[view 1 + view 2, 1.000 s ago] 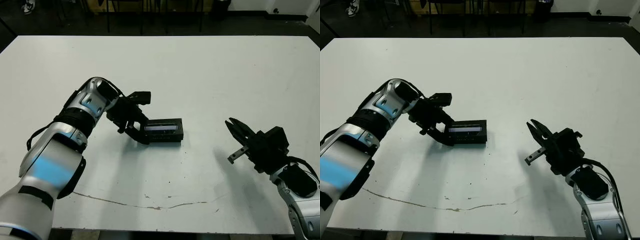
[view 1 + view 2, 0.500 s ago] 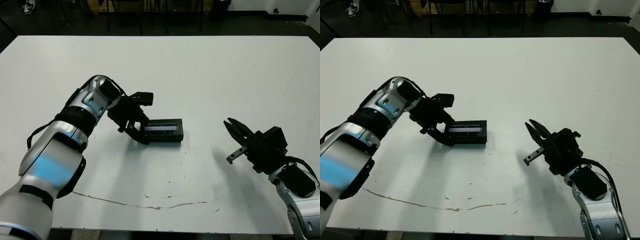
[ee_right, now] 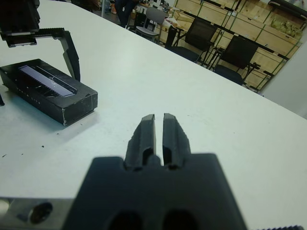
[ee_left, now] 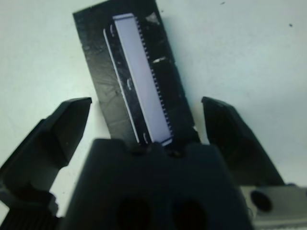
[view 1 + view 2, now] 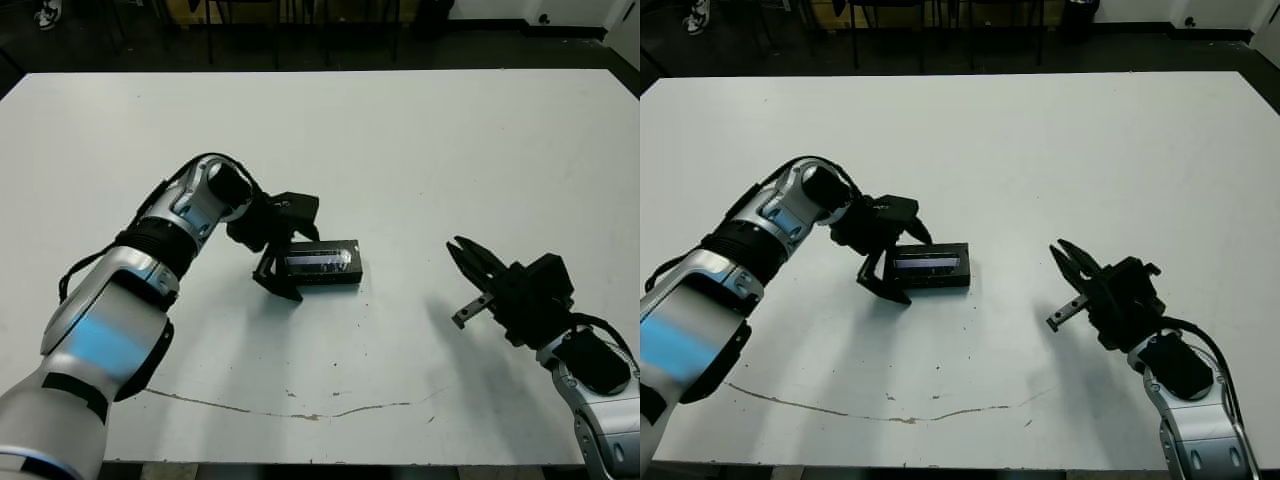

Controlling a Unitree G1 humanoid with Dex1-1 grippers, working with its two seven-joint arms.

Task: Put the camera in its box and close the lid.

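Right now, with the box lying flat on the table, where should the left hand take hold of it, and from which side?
Across the two long black walls near the end nearest the left hand, coming in along the box's length. The box is long, narrow and shallow, and the open fingers already stand on either side of that end, wider than the box.

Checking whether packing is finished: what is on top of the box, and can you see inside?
A black lid with a shiny grey strip covers the box. The open left claw straddles one end. The inside is hidden.
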